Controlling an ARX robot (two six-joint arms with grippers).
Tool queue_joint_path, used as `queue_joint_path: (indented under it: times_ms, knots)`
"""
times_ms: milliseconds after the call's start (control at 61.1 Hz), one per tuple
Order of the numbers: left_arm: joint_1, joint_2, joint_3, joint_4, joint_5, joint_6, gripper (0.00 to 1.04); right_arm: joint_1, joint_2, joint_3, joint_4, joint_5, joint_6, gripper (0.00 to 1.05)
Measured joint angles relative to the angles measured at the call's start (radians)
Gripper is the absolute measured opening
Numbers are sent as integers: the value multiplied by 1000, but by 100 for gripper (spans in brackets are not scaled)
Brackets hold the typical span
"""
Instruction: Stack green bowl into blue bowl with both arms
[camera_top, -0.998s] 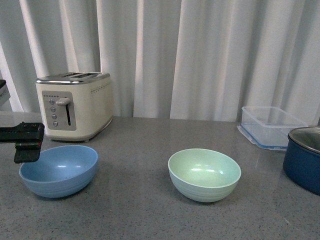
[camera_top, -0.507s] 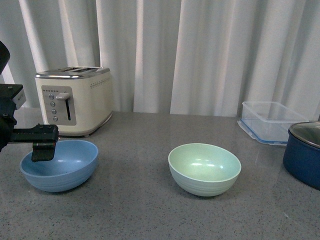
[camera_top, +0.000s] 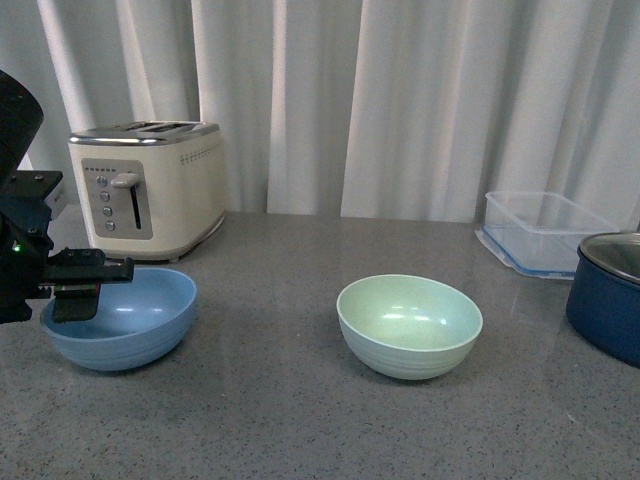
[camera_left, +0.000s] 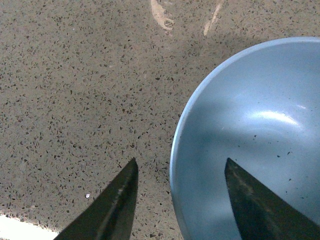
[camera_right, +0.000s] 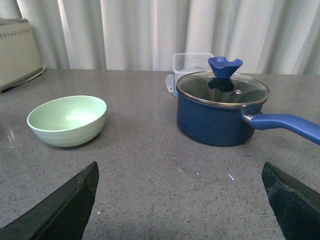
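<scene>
Further in, jaws astride blue bowl

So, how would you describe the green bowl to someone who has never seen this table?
On the grey table, look near the middle, between the cream toaster on the left and the dark blue pot on the right. The green bowl stands there alone and empty; its pale mint colour separates it from the light blue bowl of the same shape.
</scene>
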Motion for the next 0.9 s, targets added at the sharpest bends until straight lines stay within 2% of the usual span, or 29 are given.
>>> queue_joint_path:
  times_ms: [33, 278, 573, 900]
  knots:
    - [0, 2, 0, -2, -2, -3, 41, 0, 0, 0, 0, 0, 0, 95]
    - [1, 5, 0, -20, 0, -39, 3, 0, 0, 0, 0, 0, 0, 95]
    - [-12, -14, 29, -43, 1, -47, 4, 0, 0, 0, 0, 0, 0, 95]
    - [-89, -50, 108, -91, 7, -93, 4, 0, 0, 0, 0, 0, 0, 95]
